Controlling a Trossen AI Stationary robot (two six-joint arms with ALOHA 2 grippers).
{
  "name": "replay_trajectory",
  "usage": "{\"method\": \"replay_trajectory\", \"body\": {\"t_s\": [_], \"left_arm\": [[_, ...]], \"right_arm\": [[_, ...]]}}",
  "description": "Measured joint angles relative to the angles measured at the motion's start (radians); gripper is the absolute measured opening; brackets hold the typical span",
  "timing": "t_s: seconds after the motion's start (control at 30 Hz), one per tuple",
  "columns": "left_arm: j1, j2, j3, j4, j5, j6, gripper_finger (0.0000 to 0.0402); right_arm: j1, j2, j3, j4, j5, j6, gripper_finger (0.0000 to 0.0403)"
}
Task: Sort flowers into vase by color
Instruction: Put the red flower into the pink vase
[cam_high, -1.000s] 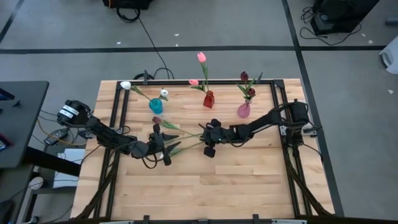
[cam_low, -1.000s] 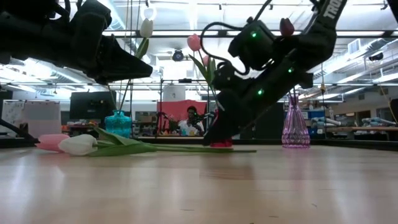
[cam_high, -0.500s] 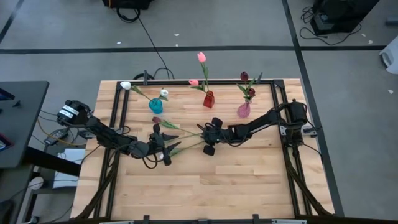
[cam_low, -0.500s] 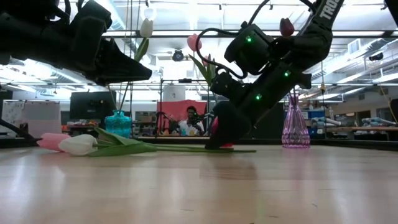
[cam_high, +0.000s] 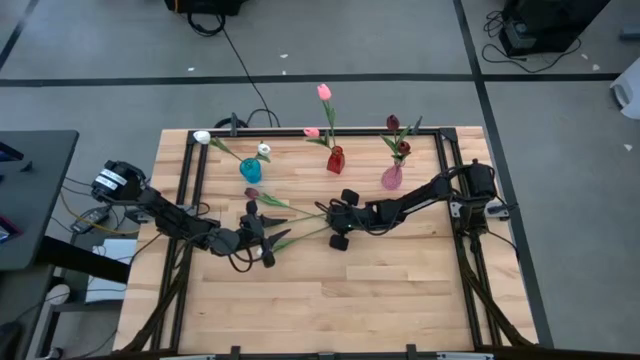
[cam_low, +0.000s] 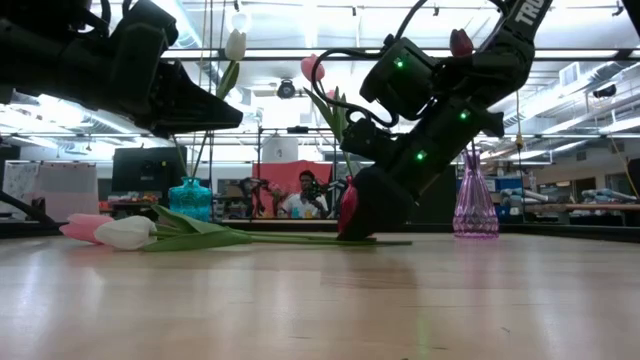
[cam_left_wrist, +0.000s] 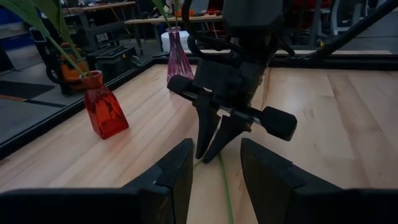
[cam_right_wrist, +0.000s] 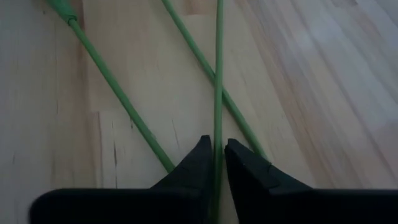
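Several loose flowers (cam_low: 190, 236) lie flat on the table, pink and white heads (cam_low: 110, 231) toward the left, thin green stems (cam_high: 303, 213) crossing near the middle. My right gripper (cam_high: 327, 214) stands tipped down on these stems, closing on one stem (cam_right_wrist: 217, 93). My left gripper (cam_left_wrist: 216, 177) hovers open just above the flowers' head ends, a stem lying on the table below its gap. At the back, a teal vase (cam_high: 250, 171) holds white flowers, a red vase (cam_high: 335, 160) pink ones, a purple vase (cam_high: 392, 178) maroon ones. My right gripper has one green stem (cam_right_wrist: 216, 144) between its two fingertips (cam_right_wrist: 200, 155), well away from the flower's head. The fingers slant down from the table's right side and point along the stem. The stem lies on the table, crossing over another stem just ahead of the fingertips.
A black metal frame (cam_high: 440, 150) runs along the table's edges. Two more stems (cam_right_wrist: 118, 99) lie beside the one between my right fingertips. The near half of the wooden table (cam_high: 330, 300) is bare. A person (cam_low: 305, 195) sits in the room far behind.
My right gripper has tipped and rolled a little at the wrist, its fingertips staying down at the stems. The flowers on the table lie as before.
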Motion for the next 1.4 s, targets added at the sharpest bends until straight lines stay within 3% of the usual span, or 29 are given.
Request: {"method": "replay_trajectory", "body": {"t_s": [0.13,0.4,0.5,0.77,0.9,1.07,1.4], "left_arm": [[0.000,0.000,0.000,-0.005,0.001,-0.036,0.0140],[0.003,0.000,0.000,-0.050,0.108,-0.180,0.0140],[0.003,0.000,0.000,-0.049,0.109,-0.185,0.0140],[0.002,0.000,0.000,-0.058,0.134,-0.196,0.0140],[0.003,0.000,0.000,-0.044,0.080,-0.209,0.0140],[0.008,0.000,0.000,0.081,-0.037,-0.130,0.0140],[0.083,0.000,0.000,0.483,0.029,0.155,0.0140]], "right_arm": [[-0.004,-0.001,-0.001,-0.008,0.000,-0.002,0.0013],[0.000,-0.023,-0.010,0.031,0.056,0.002,0.0007],[0.006,-0.085,-0.012,0.033,0.090,-0.009,0.0006],[0.098,-0.314,-0.008,-0.016,0.346,-0.118,0.0005],[0.143,-0.410,-0.008,-0.033,0.384,-0.163,0.0005],[0.189,-0.475,-0.008,-0.021,0.396,-0.200,0.0004],[0.237,-0.486,-0.008,0.035,0.352,-0.285,0.0006]]}}
